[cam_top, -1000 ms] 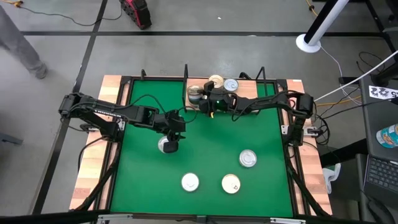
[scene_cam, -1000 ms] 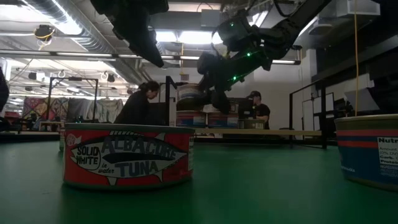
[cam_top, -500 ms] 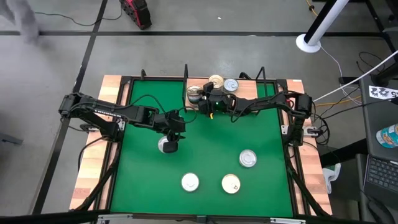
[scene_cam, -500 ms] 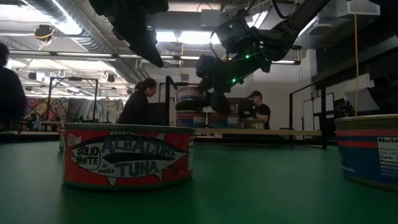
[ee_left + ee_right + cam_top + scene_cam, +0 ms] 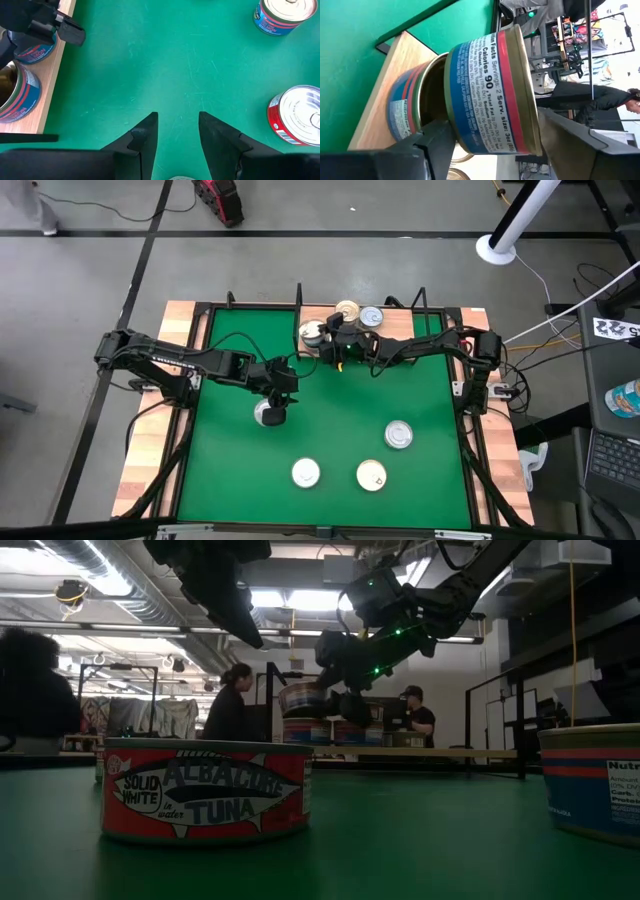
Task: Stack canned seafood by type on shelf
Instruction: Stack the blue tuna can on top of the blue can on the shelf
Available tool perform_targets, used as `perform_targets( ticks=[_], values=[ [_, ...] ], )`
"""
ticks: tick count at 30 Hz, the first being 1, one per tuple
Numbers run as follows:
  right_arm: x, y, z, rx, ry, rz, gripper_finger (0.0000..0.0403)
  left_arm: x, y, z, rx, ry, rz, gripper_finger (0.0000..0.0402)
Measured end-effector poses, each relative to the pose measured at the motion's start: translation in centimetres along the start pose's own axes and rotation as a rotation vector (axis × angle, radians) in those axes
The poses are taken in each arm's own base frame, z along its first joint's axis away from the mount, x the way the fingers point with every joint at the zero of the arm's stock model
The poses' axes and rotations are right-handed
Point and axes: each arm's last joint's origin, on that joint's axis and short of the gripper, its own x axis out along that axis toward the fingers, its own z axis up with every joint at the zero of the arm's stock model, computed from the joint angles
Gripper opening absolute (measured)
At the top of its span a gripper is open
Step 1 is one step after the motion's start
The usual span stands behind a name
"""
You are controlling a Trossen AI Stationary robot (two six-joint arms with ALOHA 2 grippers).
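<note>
Your right gripper (image 5: 322,337) stands spread around a blue-and-red tin (image 5: 490,90) that sits tilted on another tin at the left end of the shelf (image 5: 380,105); the smooth rolled rims offer little purchase, so a brushing finger as you withdraw could slide it off. Your left gripper (image 5: 177,131), jaws partly apart and empty, hovers over a silver-topped tin (image 5: 267,412) well in front of the shelf.

A blue-and-red tin (image 5: 487,92) is sitting between the right claw (image 5: 495,142) fingers, tilted against another tin (image 5: 410,107) resting on the wooden shelf (image 5: 382,95).
</note>
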Motion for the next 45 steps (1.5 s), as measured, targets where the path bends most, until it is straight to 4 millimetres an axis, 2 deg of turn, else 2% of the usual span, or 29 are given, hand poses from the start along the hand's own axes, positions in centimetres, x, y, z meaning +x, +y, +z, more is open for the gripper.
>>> perform_targets(
  ticks=[25,37,45],
  values=[
    [0.0,0.4,-0.3,-0.057,0.038,0.039,0.0264,0.0,0.0,0.0,-0.001,0.0,0.0,0.0137],
    [-0.2,-2.2,1.2,-0.094,0.13,0.18,0.0264,0.0,0.0,0.0,-0.001,0.0,0.0,0.0137],
    [-0.5,-2.7,1.4,-0.121,0.156,0.258,0.0264,0.0,0.0,0.0,0.006,0.0,0.0,0.0137]
  ],
)
